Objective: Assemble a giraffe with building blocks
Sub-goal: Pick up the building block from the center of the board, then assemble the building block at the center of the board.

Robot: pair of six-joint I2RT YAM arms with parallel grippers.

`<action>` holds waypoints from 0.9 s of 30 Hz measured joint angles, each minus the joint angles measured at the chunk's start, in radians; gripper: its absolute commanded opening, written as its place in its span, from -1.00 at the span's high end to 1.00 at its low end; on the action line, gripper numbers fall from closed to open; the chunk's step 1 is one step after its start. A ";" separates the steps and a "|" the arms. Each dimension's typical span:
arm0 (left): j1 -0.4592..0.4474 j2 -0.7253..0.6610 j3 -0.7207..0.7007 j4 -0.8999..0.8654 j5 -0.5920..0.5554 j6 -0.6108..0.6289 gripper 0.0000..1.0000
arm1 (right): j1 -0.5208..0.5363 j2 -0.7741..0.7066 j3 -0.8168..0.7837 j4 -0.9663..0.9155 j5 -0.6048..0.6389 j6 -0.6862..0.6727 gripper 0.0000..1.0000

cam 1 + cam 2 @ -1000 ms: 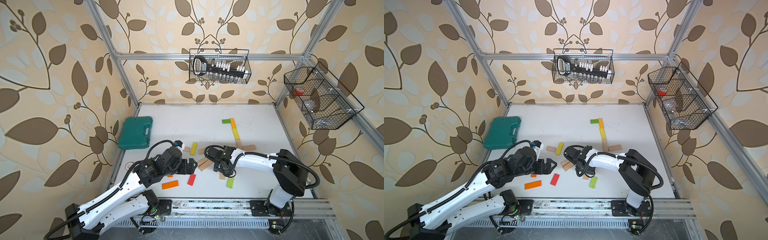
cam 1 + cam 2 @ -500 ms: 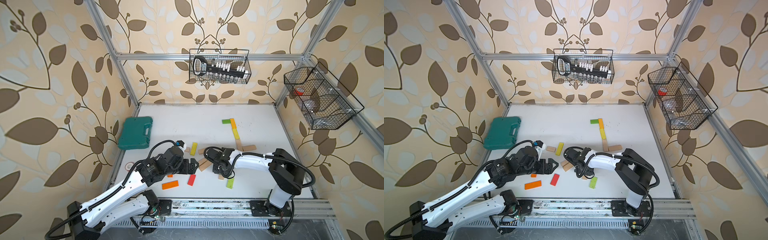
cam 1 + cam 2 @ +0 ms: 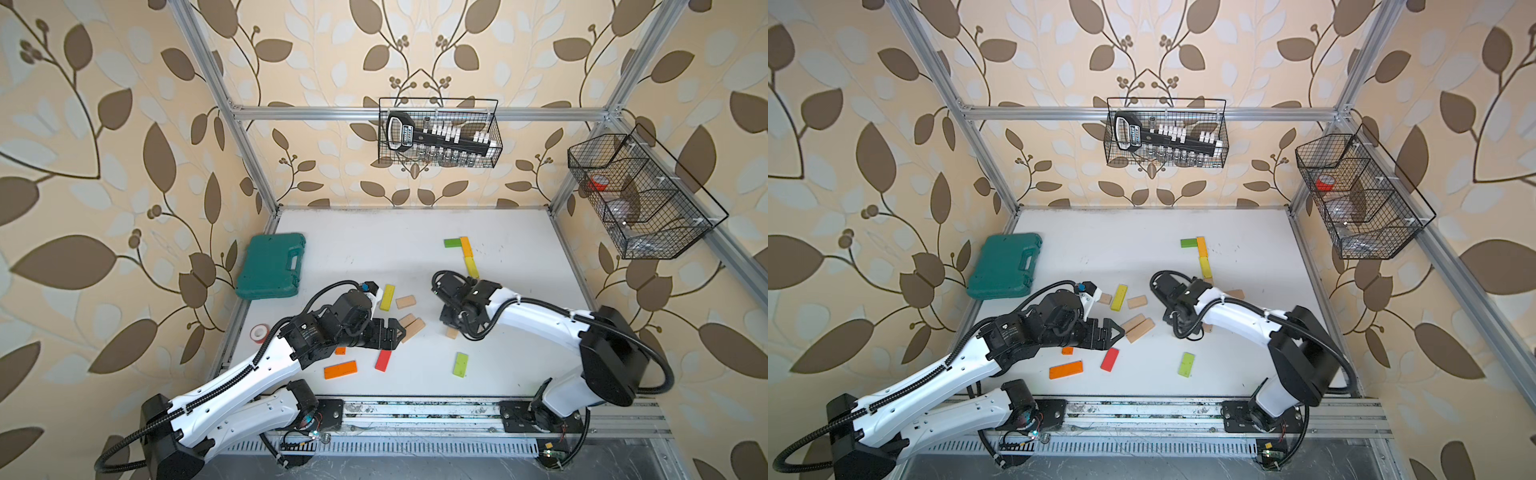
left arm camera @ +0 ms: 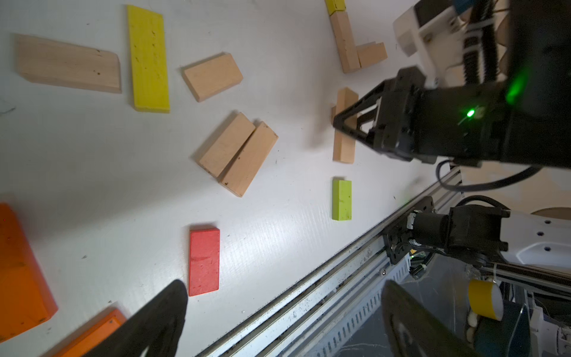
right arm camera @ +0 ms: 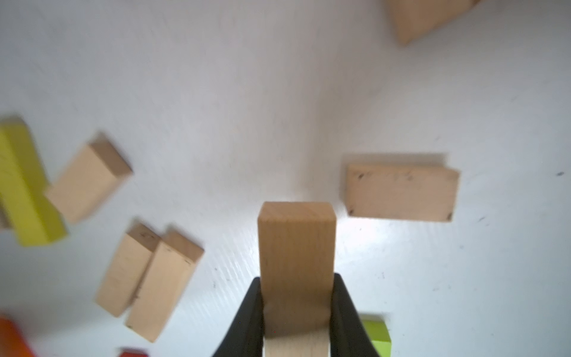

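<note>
1. A green case point(image 3: 272, 266) lies on the left side of the table point(image 3: 374, 249), with a tape roll point(image 3: 257, 332) just inside the left rail. A back basket point(image 3: 438, 133) and a side basket point(image 3: 640, 199), both of wire, hang on the walls.
2. We see the left arm low over the near-left blocks, covering part of a small orange piece point(image 3: 340, 351). The left gripper point(image 3: 397, 332) is empty, its jaws wide apart, just beside a pair of beige planks point(image 3: 409, 326).
3. The right gripper point(image 5: 296, 296) is clamped on a plain held plank point(image 5: 296, 244) near the table's middle, right of that pair. It is clear of the surface.
4. The blocks are flat wooden rectangles. Scattered near are a yellow plank point(image 3: 387, 297), a short beige plank point(image 3: 405, 301), a red plank point(image 3: 383, 360), a long orange plank point(image 3: 340, 369) and a lime plank point(image 3: 460, 364).
5. Farther back, green, orange and yellow planks touch in a bent row point(image 3: 466, 246).
6. The table is white and lightly scuffed, inside an aluminium frame point(image 3: 415, 113) and leaf-patterned wallpaper point(image 3: 124, 166).
</note>
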 measured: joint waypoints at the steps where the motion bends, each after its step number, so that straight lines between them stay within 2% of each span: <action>1: -0.001 0.014 0.000 0.019 0.018 0.002 -0.94 | -0.052 -0.042 0.001 0.000 0.007 -0.003 0.60; 7: -0.036 0.161 0.007 0.146 0.075 0.015 -0.94 | -0.387 -0.150 0.017 0.006 0.014 -0.031 0.52; 10: -0.040 0.253 0.037 0.187 0.086 0.019 -0.94 | -0.541 -0.142 0.022 0.011 0.007 -0.040 0.52; 14: -0.040 0.350 0.114 0.231 0.096 0.027 -0.94 | -0.681 -0.076 0.043 0.026 -0.022 -0.037 0.53; 20: -0.040 0.452 0.197 0.307 0.126 0.042 -0.94 | -0.807 0.055 0.060 0.063 -0.060 0.008 0.56; 27: -0.040 0.520 0.199 0.337 0.155 0.046 -0.94 | -0.853 0.138 0.063 0.103 -0.066 0.080 0.56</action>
